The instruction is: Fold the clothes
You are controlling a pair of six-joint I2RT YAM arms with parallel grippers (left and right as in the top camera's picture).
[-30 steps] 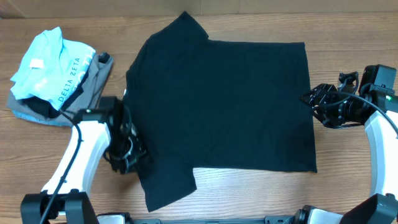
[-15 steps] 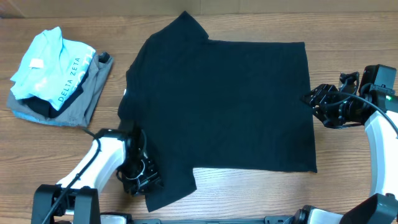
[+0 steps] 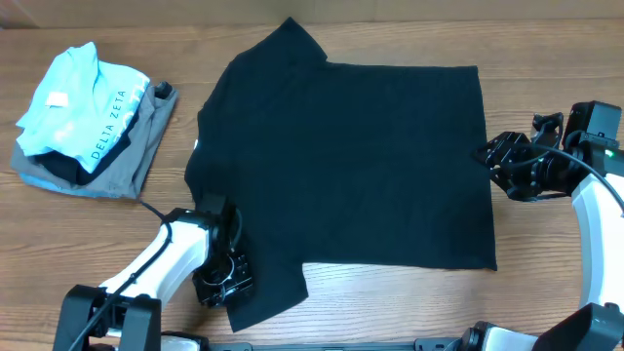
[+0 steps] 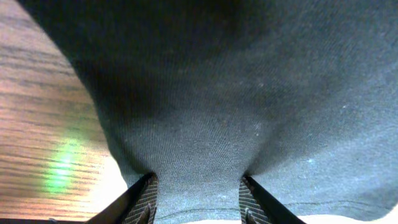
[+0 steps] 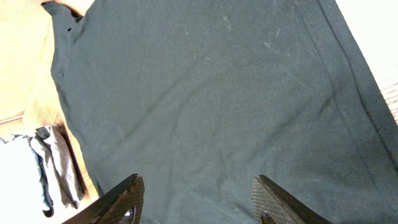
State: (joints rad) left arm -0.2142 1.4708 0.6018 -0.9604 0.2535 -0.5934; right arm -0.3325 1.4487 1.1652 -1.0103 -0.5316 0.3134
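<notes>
Overhead: a black T-shirt (image 3: 351, 161) lies spread flat in the middle of the bench (image 3: 546, 49). A light blue shirt (image 3: 73, 102) sits on a grey garment (image 3: 146, 146) far left. The left tool (image 3: 226, 283) is at the near sleeve, the right tool (image 3: 487, 156) beside the hem.
Left wrist: fingers spread, black cloth between them.
Right wrist: fingers spread over the shirt.

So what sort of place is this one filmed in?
Likely a robot lab workbench rather than a home: a white left arm and right arm set at a wood-grain table, with a black T-shirt laid flat and a pile of other garments beside it.
</notes>
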